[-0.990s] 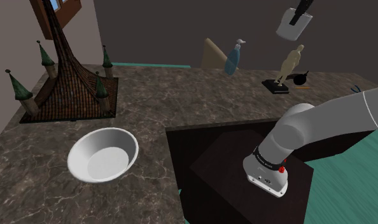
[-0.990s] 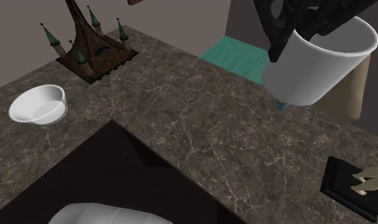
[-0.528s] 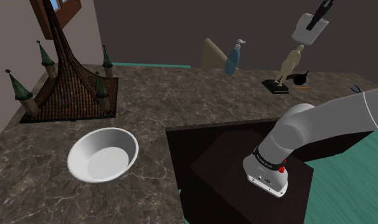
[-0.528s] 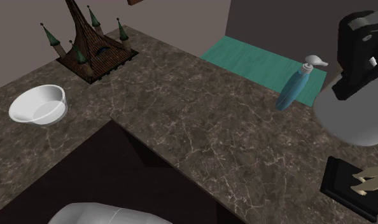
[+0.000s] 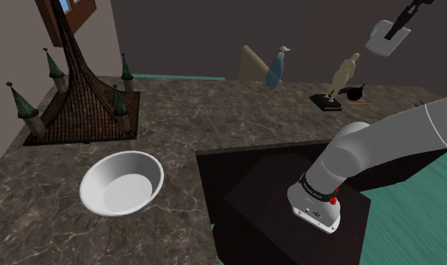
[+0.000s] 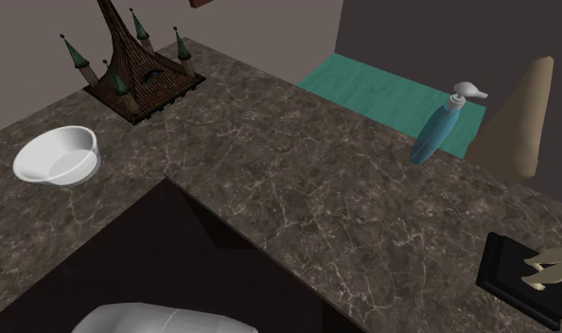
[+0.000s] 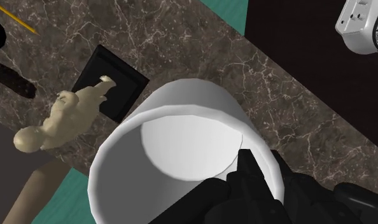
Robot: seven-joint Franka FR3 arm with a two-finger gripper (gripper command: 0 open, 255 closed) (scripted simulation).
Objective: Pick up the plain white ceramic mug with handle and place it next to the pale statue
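Observation:
The white mug [image 5: 385,37] hangs high in the air, above and to the shoulder view's right of the pale statue [image 5: 344,74]. My gripper [image 5: 405,16] is shut on its rim. In the wrist view the mug [image 7: 181,159] opens toward the camera, with one black finger [image 7: 248,164] inside the rim and the other outside. Below it the statue [image 7: 63,118] stands on its black square base [image 7: 114,79] on the dark marble counter [image 7: 283,95]. The statue's base [image 6: 520,274] also sits at the second exterior view's lower right.
A blue pump bottle [image 5: 275,68] and a tan rounded object [image 5: 251,63] stand at the shoulder view's left of the statue, a small black object [image 5: 356,92] just behind it. A white bowl [image 5: 123,183] and a dark tower model [image 5: 79,83] sit far left.
The gripper has carried the mug toward the shoulder view's right, past the statue, and slightly lower. It has left the second exterior view.

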